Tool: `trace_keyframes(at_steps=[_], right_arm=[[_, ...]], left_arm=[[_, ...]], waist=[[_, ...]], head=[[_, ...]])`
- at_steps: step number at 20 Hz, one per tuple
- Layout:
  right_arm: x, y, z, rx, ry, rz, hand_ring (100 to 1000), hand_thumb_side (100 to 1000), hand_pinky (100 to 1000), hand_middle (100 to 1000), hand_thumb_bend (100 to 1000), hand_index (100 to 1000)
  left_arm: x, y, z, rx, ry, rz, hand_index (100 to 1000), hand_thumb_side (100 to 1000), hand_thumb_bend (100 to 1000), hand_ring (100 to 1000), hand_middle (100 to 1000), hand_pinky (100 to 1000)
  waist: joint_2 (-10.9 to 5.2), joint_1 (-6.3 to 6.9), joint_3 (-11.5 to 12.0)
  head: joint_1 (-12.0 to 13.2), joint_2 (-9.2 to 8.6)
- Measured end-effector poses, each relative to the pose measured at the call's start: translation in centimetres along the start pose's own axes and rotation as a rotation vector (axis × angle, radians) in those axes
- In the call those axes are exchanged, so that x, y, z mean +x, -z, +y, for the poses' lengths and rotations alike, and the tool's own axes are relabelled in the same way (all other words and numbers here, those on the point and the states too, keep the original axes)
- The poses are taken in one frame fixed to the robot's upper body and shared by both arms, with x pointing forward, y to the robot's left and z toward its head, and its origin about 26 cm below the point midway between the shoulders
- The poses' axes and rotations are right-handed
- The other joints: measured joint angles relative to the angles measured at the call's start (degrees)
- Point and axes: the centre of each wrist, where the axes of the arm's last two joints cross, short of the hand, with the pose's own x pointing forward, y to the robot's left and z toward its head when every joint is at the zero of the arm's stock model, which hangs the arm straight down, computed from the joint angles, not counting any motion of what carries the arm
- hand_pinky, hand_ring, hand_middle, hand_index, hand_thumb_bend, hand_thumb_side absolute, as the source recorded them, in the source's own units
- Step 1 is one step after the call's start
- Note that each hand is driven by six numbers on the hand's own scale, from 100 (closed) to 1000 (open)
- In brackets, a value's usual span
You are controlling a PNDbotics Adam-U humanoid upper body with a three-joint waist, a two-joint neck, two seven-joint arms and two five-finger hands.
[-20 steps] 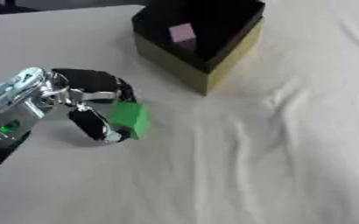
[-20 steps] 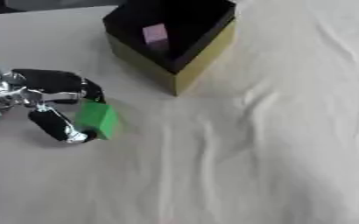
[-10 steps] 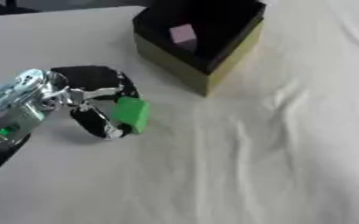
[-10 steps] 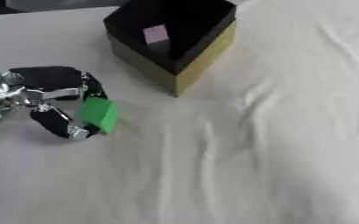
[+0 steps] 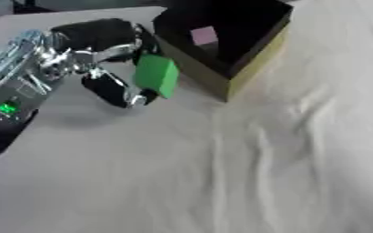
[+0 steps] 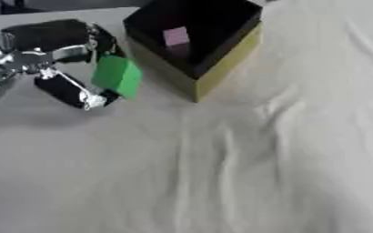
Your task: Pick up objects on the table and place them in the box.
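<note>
My left hand [image 5: 102,57] comes in from the left and is shut on a green block [image 5: 157,75], pinched between its thumb and fingers. The block hangs above the cloth, just left of the box's near left wall. The box [image 5: 252,61] is black inside with yellow-olive outer walls and stands open at the upper middle. A small pink block [image 5: 204,35] lies inside it. My right hand is in neither view.
A wrinkled white cloth [image 5: 245,168] covers the table, with folds running down the middle and right. The table's far edge shows at the top left, dark beyond it.
My left hand has lifted the green block and carried it up and to the right, close to the box. The camera has also shifted, so the box sits a little further right in the view.
</note>
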Motion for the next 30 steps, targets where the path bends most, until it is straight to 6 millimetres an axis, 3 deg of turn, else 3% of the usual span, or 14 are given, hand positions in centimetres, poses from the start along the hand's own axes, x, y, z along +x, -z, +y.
trace_keyframes(at_steps=[7,14,23,30], right_arm=[[0.2,0.1,0.2,0.001,0.007,-0.010,836,909,871,734,100,855],[0.9,0.6,0.4,-0.007,0.023,-0.031,836,905,872,734,100,855],[2.6,1.5,0.6,-0.015,0.050,-0.085,835,903,872,733,100,854],[3.1,1.7,0.5,-0.022,0.059,-0.098,834,902,873,731,100,854]], left_arm=[[0.5,3.5,3.4,0.159,-0.051,-0.062,516,326,100,539,486,505],[0.5,7.7,5.1,0.267,-0.076,-0.078,524,325,100,549,495,522],[-1.7,11.4,3.9,0.298,-0.077,0.049,537,256,100,560,499,530],[-4.1,13.3,0.4,0.240,-0.035,0.124,544,221,100,566,506,538]], waist=[[-0.04,0.05,-0.3],[-0.04,0.43,-2.0],[0.49,1.44,-5.7],[0.61,1.67,-6.2]], head=[[0.9,-0.21],[2.1,-0.67],[5.4,-2.44],[6.0,-2.79]])
